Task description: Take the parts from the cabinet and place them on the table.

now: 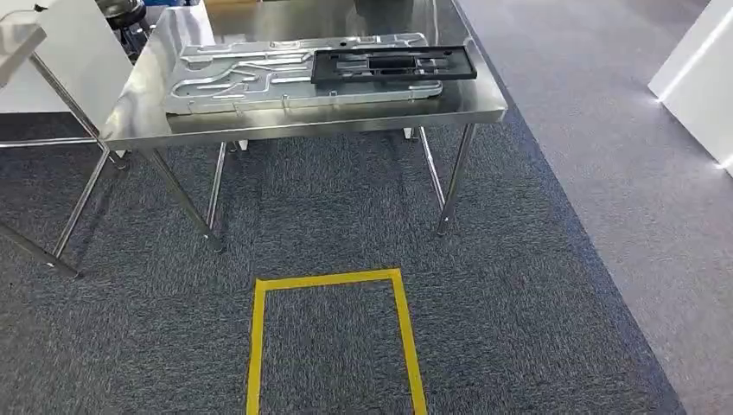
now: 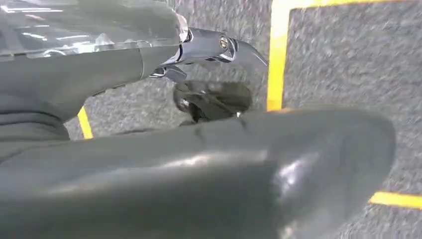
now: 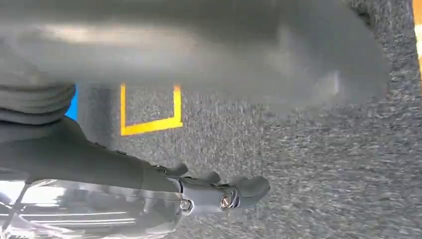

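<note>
On the steel table (image 1: 484, 108) ahead lies a large silver plate (image 1: 242, 78) with pressed channels. A black frame part (image 1: 393, 63) lies across the plate's right end. My left hand (image 2: 209, 47) hangs over the grey carpet with its fingers stretched out and apart from the thick thumb (image 2: 249, 169), and it holds nothing. My right hand (image 3: 219, 196) hangs the same way above the carpet, fingers extended and empty.
A yellow tape rectangle (image 1: 328, 278) marks the carpet in front of the table. A white stand with thin metal legs (image 1: 52, 78) is at the left. A white unit (image 1: 700, 78) stands at the right on lighter grey floor.
</note>
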You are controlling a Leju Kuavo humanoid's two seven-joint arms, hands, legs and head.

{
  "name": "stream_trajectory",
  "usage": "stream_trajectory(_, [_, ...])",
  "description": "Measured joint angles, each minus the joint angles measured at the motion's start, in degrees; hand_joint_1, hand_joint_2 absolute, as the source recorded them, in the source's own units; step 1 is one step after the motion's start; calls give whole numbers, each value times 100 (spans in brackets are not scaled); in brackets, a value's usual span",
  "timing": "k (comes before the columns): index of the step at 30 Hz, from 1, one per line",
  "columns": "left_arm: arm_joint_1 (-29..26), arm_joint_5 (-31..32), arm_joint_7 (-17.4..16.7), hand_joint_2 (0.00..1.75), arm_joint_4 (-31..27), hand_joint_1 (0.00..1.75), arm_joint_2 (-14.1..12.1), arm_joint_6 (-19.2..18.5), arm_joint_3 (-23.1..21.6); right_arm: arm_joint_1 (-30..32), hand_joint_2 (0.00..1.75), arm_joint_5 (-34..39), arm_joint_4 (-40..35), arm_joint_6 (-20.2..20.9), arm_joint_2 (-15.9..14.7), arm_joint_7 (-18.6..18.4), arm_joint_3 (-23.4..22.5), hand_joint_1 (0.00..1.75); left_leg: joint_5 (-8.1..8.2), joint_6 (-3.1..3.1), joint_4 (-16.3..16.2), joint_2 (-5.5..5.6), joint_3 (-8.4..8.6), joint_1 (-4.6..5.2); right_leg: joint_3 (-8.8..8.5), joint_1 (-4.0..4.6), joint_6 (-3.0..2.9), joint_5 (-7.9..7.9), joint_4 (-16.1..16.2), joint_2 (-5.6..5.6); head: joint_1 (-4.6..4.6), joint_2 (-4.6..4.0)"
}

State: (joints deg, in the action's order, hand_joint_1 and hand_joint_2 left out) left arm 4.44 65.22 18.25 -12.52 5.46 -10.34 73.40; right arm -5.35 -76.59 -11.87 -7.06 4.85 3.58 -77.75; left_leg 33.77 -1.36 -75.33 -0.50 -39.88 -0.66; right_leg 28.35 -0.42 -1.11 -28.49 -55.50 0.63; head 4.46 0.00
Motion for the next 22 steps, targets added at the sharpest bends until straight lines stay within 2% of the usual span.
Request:
stream_trajectory(1, [-1,0,0,0,-2,0,0,2,0,3,175,15,0,9,0,-9,-20,0,-177,5,297,0,209,-3,16,0,6,3,-23,-5,0,0])
stream_trajectory(3, [3,-4,-18,0,-2,0,-2,18,0,1,175,22,0,9,0,-17,-24,0,-603,50,1386,1,855,-3,22,0,26,-5,-62,-8,0,0])
stream_trajectory(4, [6,-11,-28,0,-2,0,-2,20,0,1,175,22,4,20,4,-17,-24,0,-540,98,1756,2,1047,9,36,8,48,-7,-74,-5,0,0])
stream_trajectory(5, [2,-20,-44,0,-2,0,-2,28,0,-1,175,22,4,33,4,-17,-26,0,-569,131,1792,1,1095,41,65,23,90,1,-90,-11,0,0])
stream_trajectory(7, [1,-42,-79,0,-2,0,-2,53,4,-6,175,22,4,79,4,15,-26,0,-541,182,1811,1,1045,56,78,21,155,18,-103,-5,0,0])
stream_trajectory(8, [1,-53,-92,0,-2,0,-2,68,4,-12,175,22,4,94,4,22,-26,0,-553,218,1823,1,1033,55,79,22,188,30,-88,-2,0,0])
stream_trajectory(9, [3,-52,-107,0,-2,0,-2,83,4,-13,175,22,4,92,0,22,-26,0,-597,266,1874,-1,1051,5,81,39,227,15,-93,-6,0,0])
stream_trajectory(10, [4,-52,-129,0,-2,0,-2,103,4,-9,175,18,4,83,0,11,-26,0,-576,222,1877,14,1048,41,77,36,127,54,-53,-8,-2,0])
stream_trajectory(11, [4,-55,-160,0,-2,0,-2,120,7,-16,175,-7,4,68,0,-44,-26,0,-587,239,1871,10,1040,48,78,31,88,15,-67,-7,0,0])
stream_trajectory(12, [6,-55,-190,175,-2,0,-2,131,9,-18,175,-26,4,61,0,-105,-26,0,-586,240,1870,8,1041,60,78,17,119,43,-64,-6,0,0])
stream_trajectory(13, [12,-59,-199,175,-2,0,-2,136,11,-17,175,-39,4,48,0,-144,-26,0,-589,253,1867,8,1037,68,79,12,130,50,-58,-8,0,0])
stream_trajectory(14, [18,-61,-212,175,-2,0,-2,138,13,-16,0,-40,4,41,0,-175,-26,0,-594,270,1866,8,1033,75,80,6,145,60,-53,-8,0,0])
stream_trajectory(15, [22,-70,-212,175,-2,0,0,138,15,-12,0,-37,4,46,2,-168,-26,0,-598,283,1865,8,1029,81,82,1,157,68,-47,-8,0,0])
stream_trajectory(16, [23,-79,-212,175,-2,0,0,138,20,-12,175,-13,7,61,2,-144,-26,0,-598,291,1864,8,1028,87,81,-4,174,78,-41,-9,0,0])
stream_trajectory(22, [24,-94,-170,175,-2,0,-2,162,61,-13,175,46,7,96,0,-68,-26,0,-601,300,1852,8,1020,103,84,-23,245,92,-36,-9,0,0])
